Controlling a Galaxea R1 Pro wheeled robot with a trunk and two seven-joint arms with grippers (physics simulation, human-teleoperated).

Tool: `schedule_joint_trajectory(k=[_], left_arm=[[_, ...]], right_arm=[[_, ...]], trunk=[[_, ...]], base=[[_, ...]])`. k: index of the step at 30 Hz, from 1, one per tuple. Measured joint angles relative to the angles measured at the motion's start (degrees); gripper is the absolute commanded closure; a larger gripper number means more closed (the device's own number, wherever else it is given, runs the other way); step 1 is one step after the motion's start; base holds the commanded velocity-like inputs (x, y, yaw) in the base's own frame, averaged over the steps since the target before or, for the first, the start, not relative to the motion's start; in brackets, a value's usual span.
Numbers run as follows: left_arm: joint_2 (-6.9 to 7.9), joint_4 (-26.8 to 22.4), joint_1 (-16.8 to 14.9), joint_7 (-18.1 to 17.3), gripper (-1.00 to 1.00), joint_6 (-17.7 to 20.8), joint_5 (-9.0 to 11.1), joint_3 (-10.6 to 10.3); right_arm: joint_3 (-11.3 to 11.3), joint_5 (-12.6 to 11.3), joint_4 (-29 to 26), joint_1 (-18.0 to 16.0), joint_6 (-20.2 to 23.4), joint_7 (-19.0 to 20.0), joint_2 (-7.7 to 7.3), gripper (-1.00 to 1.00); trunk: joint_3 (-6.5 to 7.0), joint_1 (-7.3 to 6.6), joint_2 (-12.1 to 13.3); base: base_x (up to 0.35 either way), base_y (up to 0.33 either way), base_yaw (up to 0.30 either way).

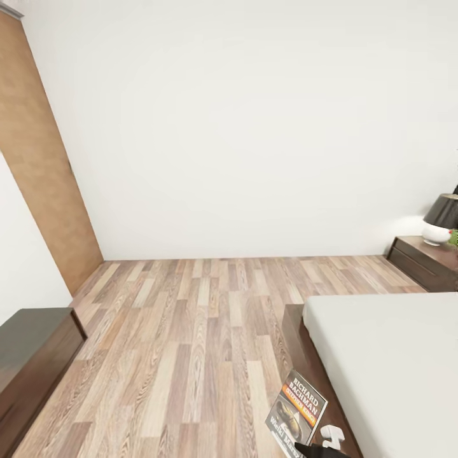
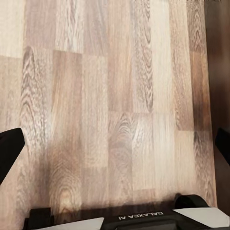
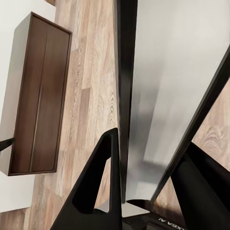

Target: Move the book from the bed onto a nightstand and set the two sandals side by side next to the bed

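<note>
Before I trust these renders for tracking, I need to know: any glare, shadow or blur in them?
Head view: evenly lit, sharp; book lettering legible; soft glow on the wall by the lamp. Left wrist view: soft shadow on the floor planks near the gripper. Right wrist view: pale, blurry page edges of the held book between its dark covers, right gripper fingers crisp.

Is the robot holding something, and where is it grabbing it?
Yes. The right gripper holds the thin dark paperback book with the orange band, jaws pinching its lower edge. The left gripper holds nothing.

Floor (image 1: 191, 343): brown wood-plank grain. Wall (image 1: 254, 127): plain white. Bed (image 1: 394, 369): pale grey mattress, dark brown frame. Book (image 1: 296, 407) at 5 o'clock: dark cover, orange band, white lettering. Nightstand (image 1: 425, 259) at 3 o'clock: dark brown.
</note>
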Motion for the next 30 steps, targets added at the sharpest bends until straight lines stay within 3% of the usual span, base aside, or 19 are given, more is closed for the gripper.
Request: schedule_joint_trajectory(k=[30], left_arm=[[-0.09,-0.08,0.01,0.00,-1.00,-0.29,0.01,-0.32]], right_arm=[[-0.01,0.00,0.01,0.00,0.00,-0.18,0.09,1.00]], trunk=[[2.74,0.00,0.00]], base=[[0.000,0.000,-0.027]])
